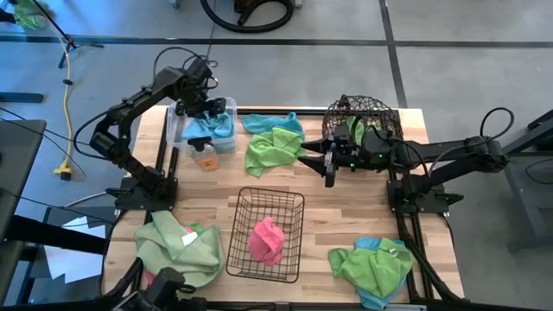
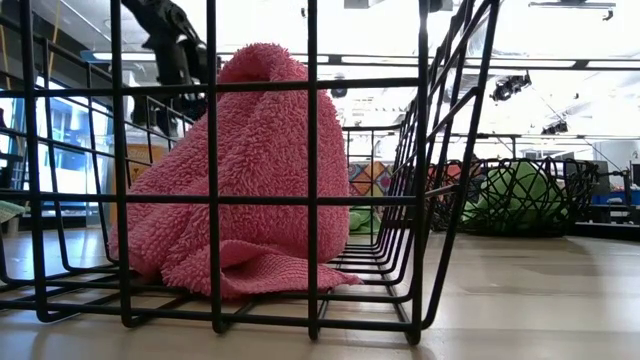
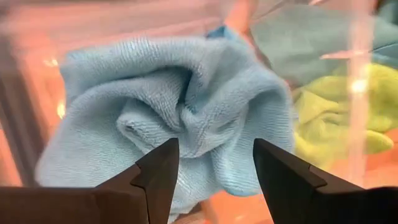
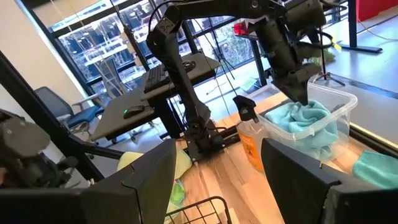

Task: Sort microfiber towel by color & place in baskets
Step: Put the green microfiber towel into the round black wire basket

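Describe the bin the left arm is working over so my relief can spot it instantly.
At the table's far edge, under the left gripper, sits the clear plastic bin holding a light blue towel. It's the only see-through, solid-walled container; the others are black wire.

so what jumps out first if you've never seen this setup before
Probably the pink towel bunched alone in the black wire basket at the table's near middle, filling the low view. Next, the left gripper with open jaws over the clear bin at the far left, just above a crumpled light blue towel. Loose green and blue towels lie heaped at the near right corner and the far middle.
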Robot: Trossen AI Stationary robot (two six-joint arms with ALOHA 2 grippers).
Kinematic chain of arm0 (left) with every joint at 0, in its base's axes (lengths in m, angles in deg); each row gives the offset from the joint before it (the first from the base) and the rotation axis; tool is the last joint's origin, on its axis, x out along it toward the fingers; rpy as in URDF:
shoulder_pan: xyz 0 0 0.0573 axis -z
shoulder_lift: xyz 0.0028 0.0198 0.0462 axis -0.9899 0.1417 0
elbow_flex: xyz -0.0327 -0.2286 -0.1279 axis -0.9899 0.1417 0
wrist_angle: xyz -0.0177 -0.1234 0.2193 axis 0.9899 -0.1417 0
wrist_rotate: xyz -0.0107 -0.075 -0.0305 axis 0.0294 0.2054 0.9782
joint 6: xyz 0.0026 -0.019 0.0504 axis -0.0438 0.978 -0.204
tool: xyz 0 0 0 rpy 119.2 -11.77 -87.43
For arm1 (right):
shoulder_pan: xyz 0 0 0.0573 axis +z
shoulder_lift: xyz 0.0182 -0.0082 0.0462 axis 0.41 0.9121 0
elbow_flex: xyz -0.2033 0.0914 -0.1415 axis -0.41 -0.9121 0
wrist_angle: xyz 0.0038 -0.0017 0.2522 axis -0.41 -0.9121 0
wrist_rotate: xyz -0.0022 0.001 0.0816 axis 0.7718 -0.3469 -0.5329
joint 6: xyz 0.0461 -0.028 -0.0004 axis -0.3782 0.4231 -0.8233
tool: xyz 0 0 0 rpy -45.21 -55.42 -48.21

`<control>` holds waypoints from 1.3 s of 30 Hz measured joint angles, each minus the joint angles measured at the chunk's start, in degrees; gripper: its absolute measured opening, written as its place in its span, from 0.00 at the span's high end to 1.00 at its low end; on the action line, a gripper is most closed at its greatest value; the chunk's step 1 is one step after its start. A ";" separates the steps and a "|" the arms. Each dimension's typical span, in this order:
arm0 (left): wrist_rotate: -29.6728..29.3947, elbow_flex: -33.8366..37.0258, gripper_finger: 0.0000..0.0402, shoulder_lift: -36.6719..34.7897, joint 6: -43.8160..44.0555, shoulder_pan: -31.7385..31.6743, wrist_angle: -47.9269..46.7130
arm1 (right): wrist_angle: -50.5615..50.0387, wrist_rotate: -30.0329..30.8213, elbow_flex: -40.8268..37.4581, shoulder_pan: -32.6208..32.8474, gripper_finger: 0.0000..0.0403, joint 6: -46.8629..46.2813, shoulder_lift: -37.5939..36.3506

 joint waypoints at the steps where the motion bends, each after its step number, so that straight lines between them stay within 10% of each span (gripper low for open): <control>1: -0.33 -0.70 0.51 -0.69 -0.21 0.00 -0.04 | 0.32 -0.06 0.00 0.00 0.42 0.32 0.00; 13: 0.13 -4.18 0.51 -15.62 -7.33 3.30 9.25 | 11.07 -0.14 0.00 -1.08 0.42 3.16 -0.02; 24: 6.64 -3.98 0.51 -31.02 -12.95 23.63 26.05 | 13.98 -6.27 0.00 -4.36 0.42 2.88 -0.02; 39: 1.90 26.69 0.51 -37.74 -4.59 46.93 76.42 | 16.47 -9.52 0.00 -5.27 0.42 2.90 -0.02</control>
